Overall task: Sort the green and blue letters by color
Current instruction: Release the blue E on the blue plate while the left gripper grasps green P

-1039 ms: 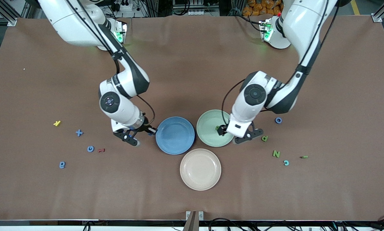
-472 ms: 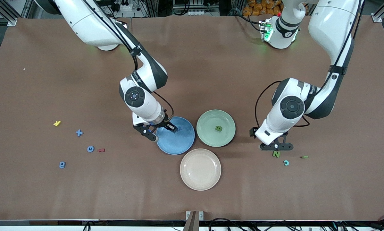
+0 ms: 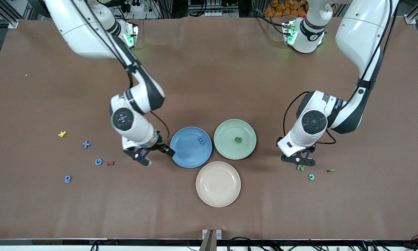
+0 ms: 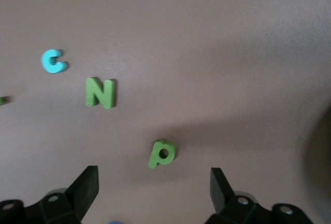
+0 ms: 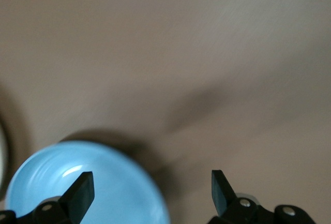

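My right gripper [image 3: 158,157] hangs open at the edge of the blue plate [image 3: 186,155], toward the right arm's end; nothing is between its fingers. A blue letter [image 3: 202,140] lies in that plate. A green letter [image 3: 238,139] lies in the green plate [image 3: 230,149]. My left gripper [image 3: 298,161] stands open low over the table. In the left wrist view a green P [image 4: 163,153] lies just ahead of its open fingers, with a green N [image 4: 100,92] and a cyan C [image 4: 53,61] farther on. Three blue letters [image 3: 86,144] lie loose toward the right arm's end.
A beige plate [image 3: 218,184] sits nearer the camera than the two coloured plates. A yellow letter [image 3: 62,134] and a dark red letter [image 3: 110,163] lie among the loose blue ones. A small green piece [image 3: 331,170] lies beside the cyan C [image 3: 311,176].
My right gripper opened, left the blue letter in the blue plate and drew back off it. My left gripper moved from the green plate to over the green P and N.
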You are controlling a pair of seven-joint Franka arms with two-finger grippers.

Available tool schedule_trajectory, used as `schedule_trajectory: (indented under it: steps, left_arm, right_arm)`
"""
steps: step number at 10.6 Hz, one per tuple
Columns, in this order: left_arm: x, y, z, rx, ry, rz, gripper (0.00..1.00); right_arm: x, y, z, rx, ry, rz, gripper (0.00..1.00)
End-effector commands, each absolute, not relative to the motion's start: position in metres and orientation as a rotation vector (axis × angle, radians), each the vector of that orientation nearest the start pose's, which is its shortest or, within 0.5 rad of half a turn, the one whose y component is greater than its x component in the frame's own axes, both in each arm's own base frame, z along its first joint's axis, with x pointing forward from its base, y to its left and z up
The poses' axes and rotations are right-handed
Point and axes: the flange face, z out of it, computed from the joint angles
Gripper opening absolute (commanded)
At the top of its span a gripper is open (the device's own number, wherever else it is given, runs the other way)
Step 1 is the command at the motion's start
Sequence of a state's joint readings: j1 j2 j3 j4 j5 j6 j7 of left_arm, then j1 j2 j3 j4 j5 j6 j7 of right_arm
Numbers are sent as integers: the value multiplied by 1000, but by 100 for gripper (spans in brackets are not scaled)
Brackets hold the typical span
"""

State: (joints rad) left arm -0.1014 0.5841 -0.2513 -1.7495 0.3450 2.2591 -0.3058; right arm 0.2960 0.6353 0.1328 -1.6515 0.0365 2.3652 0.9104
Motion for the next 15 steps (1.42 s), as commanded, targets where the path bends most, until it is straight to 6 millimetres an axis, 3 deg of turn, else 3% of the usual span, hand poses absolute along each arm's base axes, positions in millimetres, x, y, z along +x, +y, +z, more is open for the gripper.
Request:
schedule_trajectory:
  steps: [1, 3, 5, 7, 9, 13, 15]
  left_arm:
    - [626, -201, 209, -2998, 472, -26, 86]
    - [627, -182, 197, -3021, 465, -45, 82]
    - [626, -181, 192, -3036, 445, -28, 73]
    - [625, -181, 188, -3055, 421, -11, 70]
    - [626, -181, 189, -3076, 382, -5, 68]
    - [623, -181, 181, -3086, 369, 20, 64]
    - [622, -184, 178, -3112, 337, 37, 61]
  right_arm:
    - [654, 224, 254, -2971, 647, 46, 100]
    - [661, 203, 256, -2987, 569, 28, 100]
    - [673, 150, 247, -3012, 444, 36, 100]
    - [671, 104, 234, -3036, 311, 66, 100]
    - [663, 82, 230, -3074, 252, 82, 100]
    - [661, -9, 224, -3153, -114, 80, 100]
    - [654, -43, 220, -3129, -344, 96, 100]
